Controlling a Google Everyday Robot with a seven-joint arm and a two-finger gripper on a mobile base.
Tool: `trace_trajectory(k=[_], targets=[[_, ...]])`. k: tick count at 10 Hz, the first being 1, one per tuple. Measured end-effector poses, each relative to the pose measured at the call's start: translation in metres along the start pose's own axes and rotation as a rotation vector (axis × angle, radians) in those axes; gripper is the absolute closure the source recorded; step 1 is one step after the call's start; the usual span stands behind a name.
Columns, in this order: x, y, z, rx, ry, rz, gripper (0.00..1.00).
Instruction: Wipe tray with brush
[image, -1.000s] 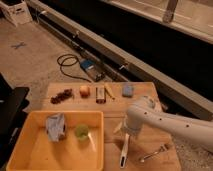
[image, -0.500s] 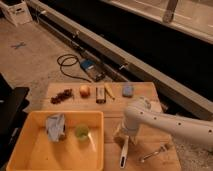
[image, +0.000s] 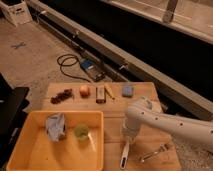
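Camera view: the brush lies on the wooden table, just beside the right wall of the tray. Its handle points toward the front edge and its head lies toward the back. The gripper is set down on the upper end of the handle, with its jaws drawn narrow. It is judged to be clamped on the handle, though the contact itself is small in view. The white arm reaches in from the right.

The step in hand is taken to be the pick-up of the brush, and no wiping has been started. For the next move, the brush has to be lifted clear of the table. It then has to be carried left over the tray wall and lowered head-first onto the tray floor. A free patch has to be chosen there, since the floor is partly taken up.

Counted, there is one tray, one brush and one gripper. Inside the tray, two things are made out: one crumpled grey wad and one green round thing. A pale streak beside the green thing cannot be identified. To the right of the brush, one metal fork is seen, apart from it. Along the back of the table, five small things are lined up. They are one dark cluster, one orange fruit, one dark block, one thin yellow stick and one blue sponge. On the floor beyond, one coiled cable is seen.
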Motion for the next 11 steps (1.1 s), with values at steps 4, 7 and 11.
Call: trace_trajectory(k=[4, 7, 11], targets=[[0.003, -0.006, -0.017, -0.005, 0.121, 0.092, 1.00], [0.017, -0.015, -0.054, -0.043, 0.225, 0.139, 1.00], [0.054, -0.041, -0.123, -0.067, 0.329, 0.124, 1.00]])
